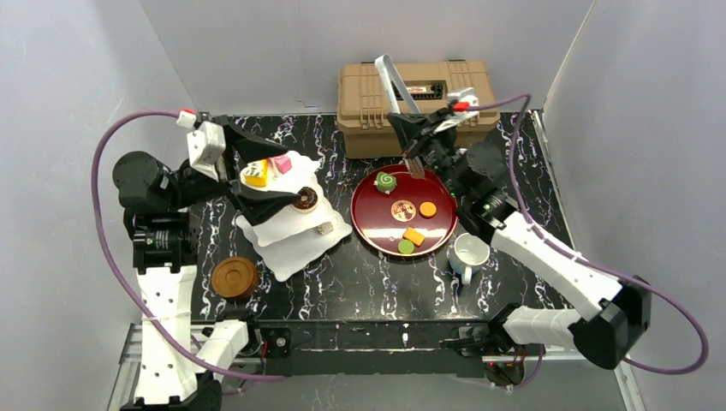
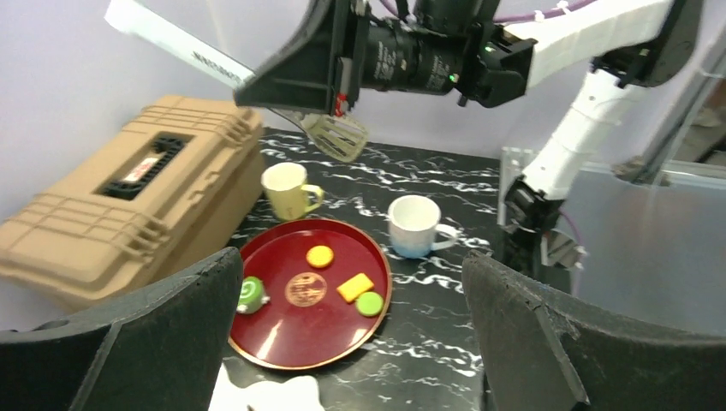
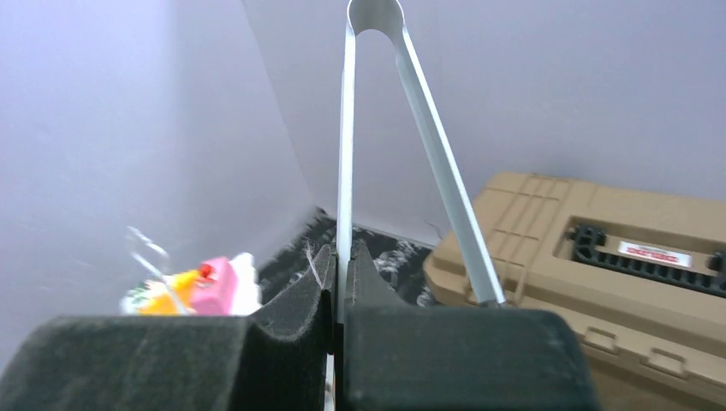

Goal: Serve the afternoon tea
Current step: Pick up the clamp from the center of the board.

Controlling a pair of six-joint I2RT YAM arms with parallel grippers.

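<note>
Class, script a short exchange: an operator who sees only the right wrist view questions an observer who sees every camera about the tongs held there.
Operator: My jaws grip tongs; where are their tips?
Observer: The tongs end over the far rim of the dark red tray.
Operator: What lies on that tray?
Observer: A green roll, an orange cake, a yellow cake and a green piece.

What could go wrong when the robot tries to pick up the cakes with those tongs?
The round green roll could squirt out of the tongs and roll across the tray. The thin, smooth tongs might twist in the shut right gripper. The white mug stands close beside that arm, so a swing could knock it.
</note>
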